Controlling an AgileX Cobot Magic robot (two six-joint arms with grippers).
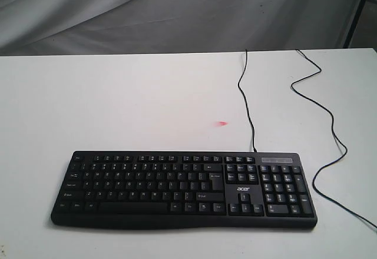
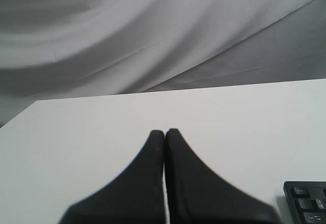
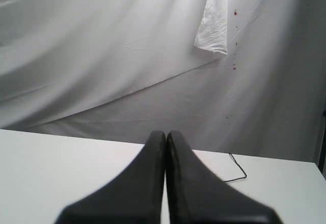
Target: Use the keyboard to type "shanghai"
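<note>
Keyboard (image 1: pixel 182 188) lies along the edge of the desk (image 1: pixel 118 94) nearest the exterior camera. Left gripper (image 2: pixel 164 132) and right gripper (image 3: pixel 166 133) show fingertips pressed together, empty. Typing seems not begun; next, one closed tip must reach "s".

Black keyboard (image 1: pixel 184 189) on white table (image 1: pixel 118 94), thin cable (image 1: pixel 244 100) behind it.

Exterior camera looks down from the space-bar side of the keyboard (image 1: pixel 184 189), facing across the counter (image 1: pixel 118 106) to the grey drape (image 1: pixel 177 12). Both wrist cameras ride low over the counter, looking past the left hand (image 2: pixel 164 132) and right hand (image 3: pixel 166 133) toward the same drape. The left one catches a keyboard corner, the right one a black cable (image 3: pixel 238 169).
</note>
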